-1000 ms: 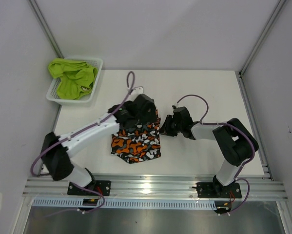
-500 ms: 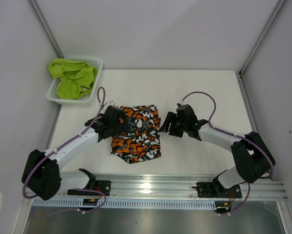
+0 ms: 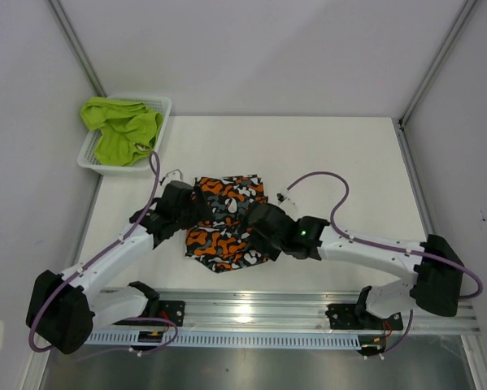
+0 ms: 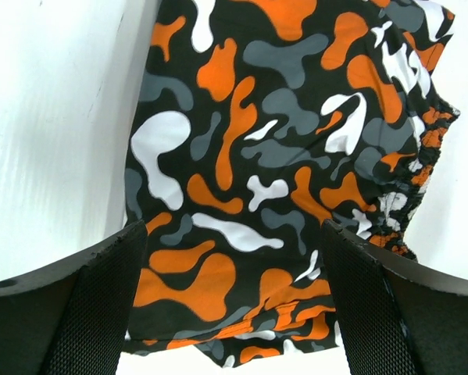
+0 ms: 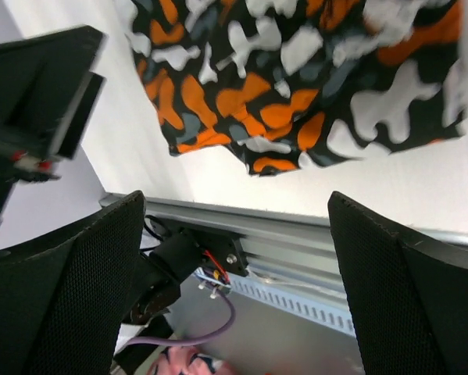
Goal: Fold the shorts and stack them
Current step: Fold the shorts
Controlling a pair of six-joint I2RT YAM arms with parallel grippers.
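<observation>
Starting with the white surface, note that it carries one garment: the orange, black, white and grey camouflage cloth shorts. They lie flat near the front edge, between the two arms, in a compact, roughly rectangular shape. Treat this pair as folded or nearly so; you cannot confirm the layers from above.

The white plastic mesh basket sits at the far left corner. It holds the plain lime green cloth shorts, crumpled and unfolded.

Judge the task as roughly half done: you must yet take out the green pair, fold it and stack it with the camouflage pair.

The left claw hangs over the left part of the camouflage shorts, jaws spread, nothing between them. The right claw is at their near right corner, jaws wide apart, holding nothing.
</observation>
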